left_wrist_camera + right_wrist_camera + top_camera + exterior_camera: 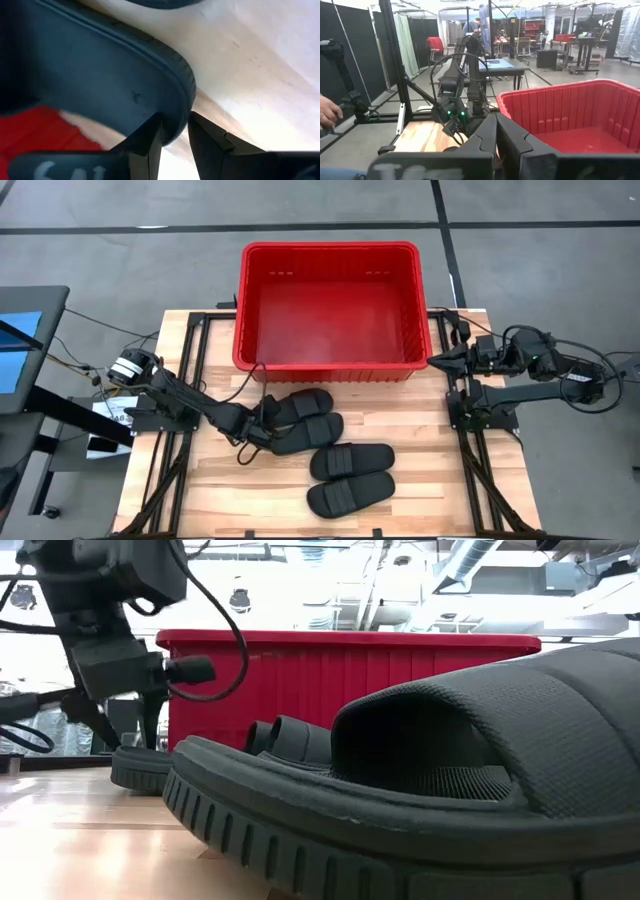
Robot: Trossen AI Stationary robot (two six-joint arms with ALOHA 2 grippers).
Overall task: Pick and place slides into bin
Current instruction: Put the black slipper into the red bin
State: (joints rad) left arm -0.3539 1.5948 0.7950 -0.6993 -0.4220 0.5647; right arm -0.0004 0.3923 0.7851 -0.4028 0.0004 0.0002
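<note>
- Fingers (150, 137) of the left gripper (258, 428) stand partly closed around the rim of one black sandal (296, 432), pinching its sole edge between them; the left wrist view shows the ribbed sole edge caught in the narrow gap.
- Fingers of the right gripper (496, 135) are pressed together with nothing between them; this arm waits at the right side of the table, just beside the bin's near right corner.
- Wooden table (220, 500) carries everything, with dark rails along both sides.
- Red bin (328, 305) sits at the far edge of the table, in the middle, with no sandal inside it.
- Four black sandals lie in front of the bin. The far pair sits just below the bin's front wall: the gripped sandal (300, 404) nearest the bin, and the other one touching it on the near side.
- The other pair lies closer to the near edge, slightly to the right: one sandal (352, 461) and another (350, 495) side by side, touching.
- A person's hand (329, 111) shows at the edge of the right wrist view, off the table.
</note>
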